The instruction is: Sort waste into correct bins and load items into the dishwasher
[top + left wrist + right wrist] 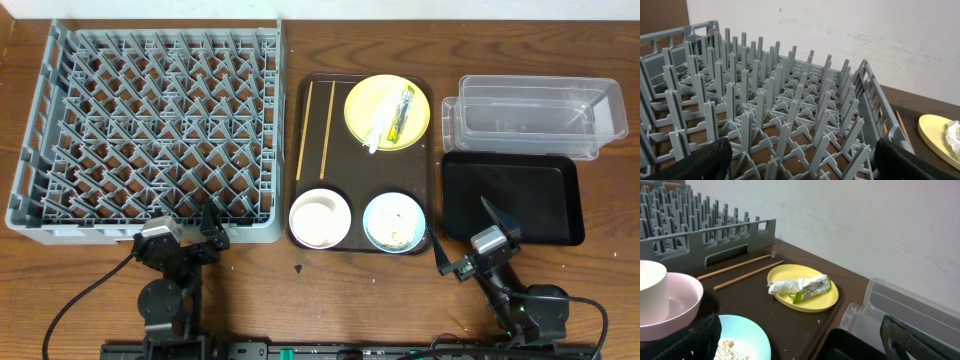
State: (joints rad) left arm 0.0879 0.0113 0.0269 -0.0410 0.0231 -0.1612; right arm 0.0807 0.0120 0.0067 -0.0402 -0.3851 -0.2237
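Note:
The grey dish rack [150,130] fills the left; it also shows in the left wrist view [765,110]. On the dark-brown tray [340,160] lie two chopsticks [316,128], a yellow plate [362,118] with a white wrapper [381,118] and yellow-green packet [402,112], a pale pink bowl [320,218] holding a white cup, and a light-blue bowl [393,222] with crumbs. A clear tub [535,115] and black tray [510,198] sit at right. My left gripper [190,243] is open and empty by the rack's front edge. My right gripper [470,240] is open and empty near the black tray.
The right wrist view shows the plate with wrapper [800,286], the chopsticks [740,270], the blue bowl with crumbs [740,340] and the clear tub [910,310]. Bare wooden table runs along the front edge.

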